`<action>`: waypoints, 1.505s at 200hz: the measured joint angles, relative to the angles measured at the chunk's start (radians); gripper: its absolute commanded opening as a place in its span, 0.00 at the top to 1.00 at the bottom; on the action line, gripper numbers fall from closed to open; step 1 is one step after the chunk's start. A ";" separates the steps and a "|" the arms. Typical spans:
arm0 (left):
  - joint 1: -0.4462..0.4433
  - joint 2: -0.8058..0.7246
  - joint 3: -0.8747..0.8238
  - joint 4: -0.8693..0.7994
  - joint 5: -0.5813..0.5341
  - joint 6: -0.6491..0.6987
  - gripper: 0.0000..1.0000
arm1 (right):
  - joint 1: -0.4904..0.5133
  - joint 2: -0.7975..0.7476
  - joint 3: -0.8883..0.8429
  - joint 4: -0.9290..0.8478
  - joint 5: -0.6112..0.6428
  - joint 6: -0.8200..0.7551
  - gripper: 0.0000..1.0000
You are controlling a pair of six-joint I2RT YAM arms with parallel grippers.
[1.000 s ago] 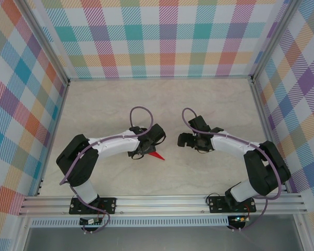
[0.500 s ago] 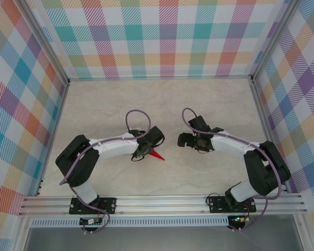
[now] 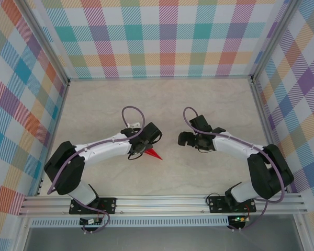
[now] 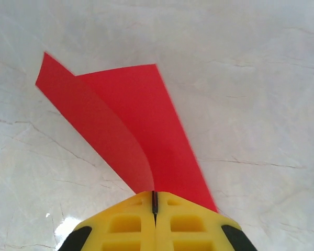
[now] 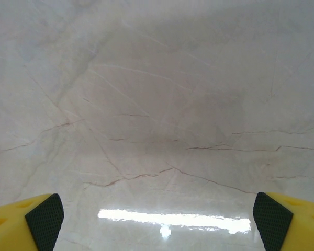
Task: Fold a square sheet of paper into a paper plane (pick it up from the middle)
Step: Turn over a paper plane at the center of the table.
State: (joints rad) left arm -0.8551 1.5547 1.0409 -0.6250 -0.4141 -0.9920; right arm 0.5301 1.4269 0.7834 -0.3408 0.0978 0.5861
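Left wrist view puts the left gripper (image 4: 154, 201) with its yellow fingers pressed together, pinching the red paper plane (image 4: 146, 130) at its near end. Two layers of the sheet fan out ahead of the fingertips, the left one curling up and away from the flatter one on the right. From above, the left gripper (image 3: 141, 150) has the folded paper (image 3: 155, 154) poking out past its tip as a narrow red point, low over the table (image 3: 209, 99).

I judge the paper to be very light and limp. It is thin enough that the free layer bows under nothing but its own spring, so it will flop, slip and crease easily if squeezed off the fold. The best hold looks to be on the centre crease, where the layers stack (flaps held alone would just spread).

The right gripper (image 3: 182, 139) sits well apart from the paper, across bare table, and its wrist view shows the right gripper (image 5: 158, 217) spread wide with nothing between the pads.

No bin or tray is involved. The plaid walls (image 3: 162, 36) merely ring the table.
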 measured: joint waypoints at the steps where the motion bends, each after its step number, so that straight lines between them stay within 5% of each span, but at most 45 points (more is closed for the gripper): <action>1: 0.000 -0.001 0.001 0.000 0.000 0.001 1.00 | 0.000 -0.005 0.000 0.000 0.000 0.000 0.05; 82: 0.074 -0.026 0.059 0.263 0.335 0.282 1.00 | -0.013 -0.248 0.002 -0.043 -0.037 -0.013 0.06; 156: 0.141 0.180 -0.029 0.608 0.616 0.280 1.00 | -0.013 -0.176 0.002 0.024 -0.278 0.048 0.44; 222: 0.167 0.204 -0.141 0.723 0.659 0.242 1.00 | 0.024 0.003 -0.010 0.119 -0.388 0.088 0.54; 301: 0.171 0.204 -0.186 0.746 0.657 0.222 1.00 | 0.122 0.043 0.006 0.133 -0.339 0.098 0.55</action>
State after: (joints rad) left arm -0.6838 1.7592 0.8547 0.1207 0.2424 -0.7704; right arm 0.6518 1.4704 0.7895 -0.2081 -0.2409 0.6838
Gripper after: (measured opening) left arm 0.044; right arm 0.447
